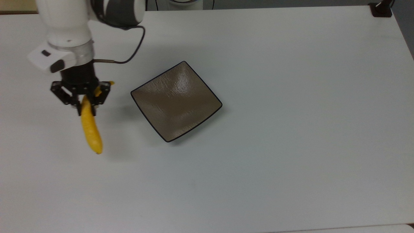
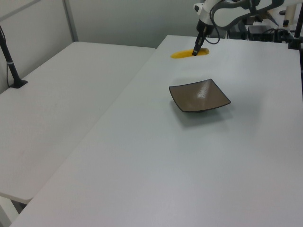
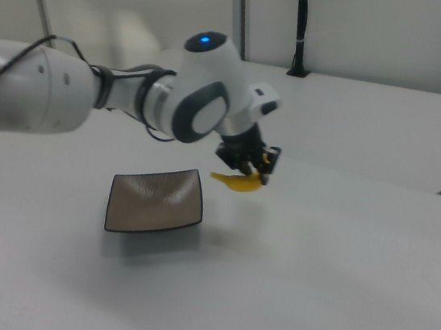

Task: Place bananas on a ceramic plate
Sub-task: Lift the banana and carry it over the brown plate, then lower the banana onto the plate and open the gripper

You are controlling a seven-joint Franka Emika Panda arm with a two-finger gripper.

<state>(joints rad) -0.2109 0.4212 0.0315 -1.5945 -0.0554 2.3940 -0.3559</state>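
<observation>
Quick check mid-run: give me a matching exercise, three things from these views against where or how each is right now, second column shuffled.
Things:
1. banana
2. plate
3. hand

States:
A. flat on the table, nothing on it
B. shut near one end of the fruit
C. held up off the table, at the top view's left of the dish

Pairs: 1-C, 2-A, 3-B

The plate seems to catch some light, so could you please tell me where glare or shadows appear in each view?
Top view: pale sheen on the plate, soft shadow right of the banana. Left view: bright glint on the plate's far side. Right view: faint shadow under the plate on the table.
</observation>
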